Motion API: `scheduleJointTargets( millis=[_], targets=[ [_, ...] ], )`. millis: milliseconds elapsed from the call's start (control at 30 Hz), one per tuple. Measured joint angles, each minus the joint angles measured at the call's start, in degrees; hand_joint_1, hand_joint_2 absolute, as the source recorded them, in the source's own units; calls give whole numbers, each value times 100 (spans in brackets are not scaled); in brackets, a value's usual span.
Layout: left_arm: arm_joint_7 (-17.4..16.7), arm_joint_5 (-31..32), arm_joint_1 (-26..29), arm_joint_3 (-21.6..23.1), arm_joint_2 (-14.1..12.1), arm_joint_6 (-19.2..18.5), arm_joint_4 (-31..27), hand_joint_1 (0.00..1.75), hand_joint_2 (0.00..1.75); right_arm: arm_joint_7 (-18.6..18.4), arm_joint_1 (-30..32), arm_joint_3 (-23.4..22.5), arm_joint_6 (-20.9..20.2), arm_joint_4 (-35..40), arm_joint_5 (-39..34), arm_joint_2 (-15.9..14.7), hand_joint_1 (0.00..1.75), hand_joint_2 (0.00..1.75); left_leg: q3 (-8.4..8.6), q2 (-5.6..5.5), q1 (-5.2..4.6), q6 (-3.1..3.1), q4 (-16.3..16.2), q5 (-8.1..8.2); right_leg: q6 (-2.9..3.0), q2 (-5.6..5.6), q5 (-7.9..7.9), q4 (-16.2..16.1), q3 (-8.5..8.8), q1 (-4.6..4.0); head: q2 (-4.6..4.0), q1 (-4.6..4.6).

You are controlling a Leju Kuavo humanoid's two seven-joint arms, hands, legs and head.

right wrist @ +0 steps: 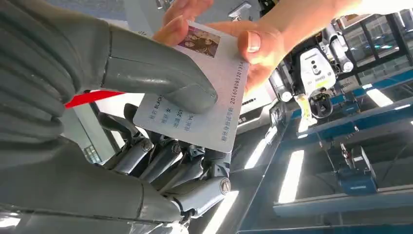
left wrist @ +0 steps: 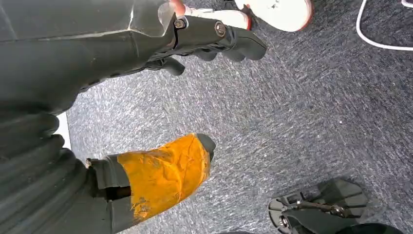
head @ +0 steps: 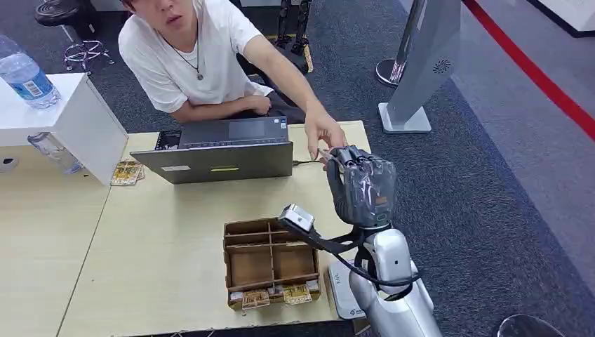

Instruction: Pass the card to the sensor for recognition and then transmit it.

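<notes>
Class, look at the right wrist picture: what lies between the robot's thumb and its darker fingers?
The card lies there, pressed by the right hand's thumb; a person's hand pinches its far end.

card (right wrist: 204, 92) partly hidden by thumb (right wrist: 160, 78), laptop (head: 214, 151) screen unreadable

R hand (head: 361, 186) raised, pinching card (right wrist: 204, 92)

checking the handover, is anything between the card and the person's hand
Nothing visible. The card is held by the right robot hand, thumb on its face, and the person's hand already grips its far end.
</notes>
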State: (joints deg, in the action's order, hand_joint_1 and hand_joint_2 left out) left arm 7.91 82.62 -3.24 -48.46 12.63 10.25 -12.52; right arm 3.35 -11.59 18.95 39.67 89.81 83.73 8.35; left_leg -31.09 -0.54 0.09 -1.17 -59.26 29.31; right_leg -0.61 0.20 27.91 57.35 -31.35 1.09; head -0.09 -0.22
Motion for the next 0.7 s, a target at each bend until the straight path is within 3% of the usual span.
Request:
scheduleJointTargets(
  millis=[700],
  targets=[
    [0, 0, 0, 0, 0, 0, 0, 0, 175, -15, -1, 0, 0, 0, 4, 0, 175, 175, 0, 0, 0, 0, 0, 0, 0, 0, 0, 0, 0, 0, 0, -2]
  ],
)
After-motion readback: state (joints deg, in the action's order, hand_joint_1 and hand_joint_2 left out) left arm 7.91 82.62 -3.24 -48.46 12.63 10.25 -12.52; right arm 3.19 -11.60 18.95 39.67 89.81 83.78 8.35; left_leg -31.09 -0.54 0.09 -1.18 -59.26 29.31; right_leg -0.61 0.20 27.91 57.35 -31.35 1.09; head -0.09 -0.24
